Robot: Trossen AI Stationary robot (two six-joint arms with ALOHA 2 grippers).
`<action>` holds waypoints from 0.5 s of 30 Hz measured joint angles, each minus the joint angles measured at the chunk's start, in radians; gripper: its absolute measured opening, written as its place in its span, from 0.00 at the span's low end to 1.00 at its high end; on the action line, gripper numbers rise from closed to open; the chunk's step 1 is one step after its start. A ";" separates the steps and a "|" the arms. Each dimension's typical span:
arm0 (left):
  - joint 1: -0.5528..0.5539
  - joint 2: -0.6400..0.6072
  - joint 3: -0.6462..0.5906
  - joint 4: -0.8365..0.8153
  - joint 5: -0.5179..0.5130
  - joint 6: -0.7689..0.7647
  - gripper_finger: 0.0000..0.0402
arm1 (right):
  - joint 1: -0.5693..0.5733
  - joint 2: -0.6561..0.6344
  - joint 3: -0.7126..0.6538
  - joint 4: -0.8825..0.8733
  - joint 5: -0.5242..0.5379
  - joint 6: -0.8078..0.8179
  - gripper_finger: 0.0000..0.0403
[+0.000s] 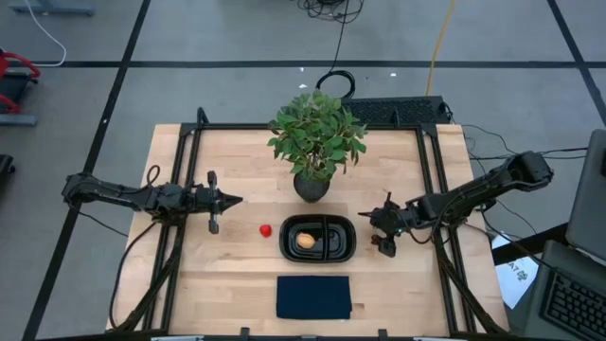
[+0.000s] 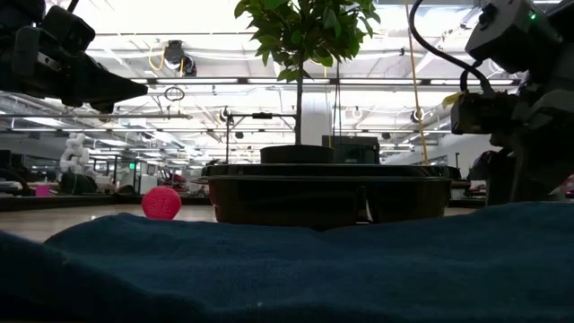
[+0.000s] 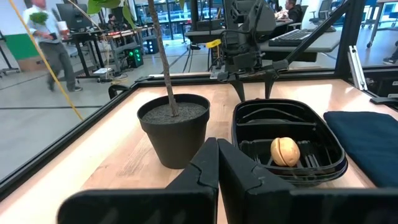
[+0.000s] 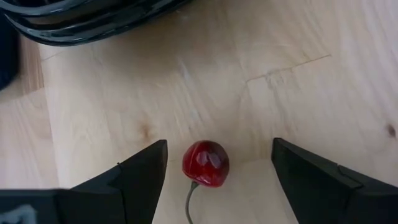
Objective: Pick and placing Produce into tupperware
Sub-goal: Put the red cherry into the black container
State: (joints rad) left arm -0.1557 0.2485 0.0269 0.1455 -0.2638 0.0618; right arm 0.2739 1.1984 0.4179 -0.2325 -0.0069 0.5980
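The black oval tupperware (image 1: 339, 248) sits on the table in front of the potted plant, with the round yellow-orange piece (image 1: 305, 241) (image 3: 285, 151) in its left compartment. The red strawberry-like piece (image 1: 266, 229) (image 2: 161, 203) rests on the wood to the left of the tupperware. The dark red berry (image 4: 206, 163) lies on the wood to the right of the tupperware. My right gripper (image 4: 219, 148) (image 1: 383, 232) is open above it, pointing down, with one finger on either side and not touching. My left gripper (image 1: 225, 200) (image 3: 217, 163) is shut and hovers left of the strawberry.
A potted plant (image 1: 315, 142) stands just behind the tupperware; its dark pot (image 3: 174, 127) is close ahead of my left gripper. A dark blue cloth (image 1: 313, 296) lies flat near the table's near edge. Black frame rails run along the table's left and right sides.
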 joint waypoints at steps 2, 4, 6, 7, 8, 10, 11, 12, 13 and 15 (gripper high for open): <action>0.000 0.000 0.000 0.000 0.000 0.000 0.00 | 0.010 0.000 0.000 -0.001 0.005 0.000 0.69; 0.000 0.000 0.000 0.000 0.000 0.000 0.00 | 0.021 0.000 -0.001 -0.002 0.006 0.000 0.69; 0.000 0.000 0.000 0.000 0.000 0.000 0.00 | 0.030 0.001 -0.001 -0.003 0.006 0.001 0.69; 0.000 0.000 0.000 0.000 0.000 0.000 0.00 | 0.035 0.001 -0.001 -0.003 0.006 0.002 0.69; 0.000 0.000 0.000 0.000 0.000 0.000 0.00 | 0.040 0.001 -0.001 -0.003 0.005 0.002 0.69; 0.000 0.000 0.000 0.000 0.000 0.000 0.00 | 0.049 0.001 -0.001 -0.003 0.006 0.000 0.69; 0.000 0.000 0.000 0.000 0.000 0.000 0.00 | 0.054 0.001 -0.001 -0.003 0.006 -0.002 0.69; 0.000 0.000 0.000 0.000 0.000 0.000 0.00 | 0.059 0.001 -0.002 -0.003 0.007 -0.012 0.69; 0.000 0.000 0.000 0.000 0.000 0.000 0.00 | 0.067 0.001 -0.002 -0.004 0.009 -0.024 0.69; 0.000 0.000 0.000 0.000 0.000 0.000 0.00 | 0.080 0.002 -0.002 -0.006 0.015 -0.048 0.69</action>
State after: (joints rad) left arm -0.1558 0.2485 0.0269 0.1455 -0.2638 0.0620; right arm 0.3536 1.1999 0.4160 -0.2383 0.0079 0.5503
